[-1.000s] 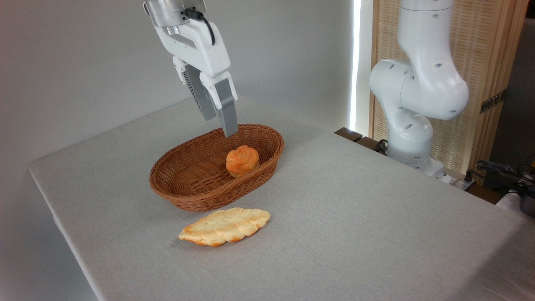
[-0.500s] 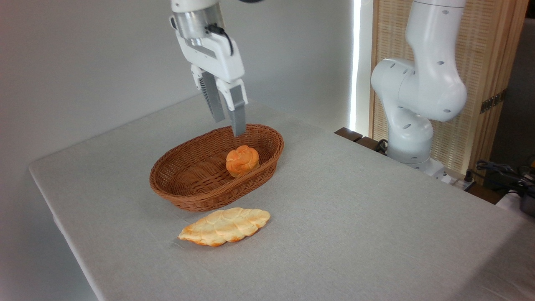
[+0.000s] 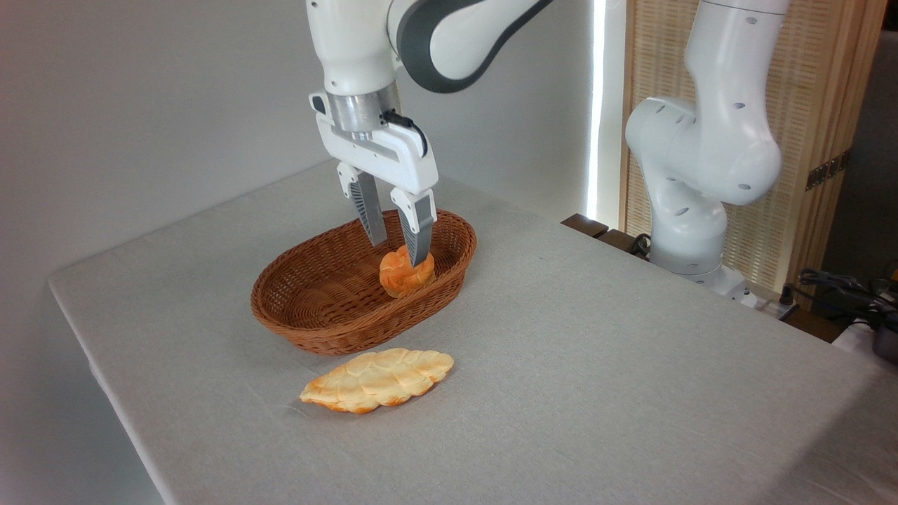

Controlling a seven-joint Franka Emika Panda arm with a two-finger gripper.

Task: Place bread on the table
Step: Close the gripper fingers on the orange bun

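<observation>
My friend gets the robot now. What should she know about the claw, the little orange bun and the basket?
Gripper: open, lowered into the brown oval wicker basket, one finger on each side of the small deep-orange braided bun. No grasp shows.
Bun: sits inside the basket, near its right end.
Long pale golden braided loaf: lies on the light grey cloth-covered table, in front of the basket.
Done: gripper lined up over the bun.
Left: close on the bun, lift it out, set it on the table.
</observation>
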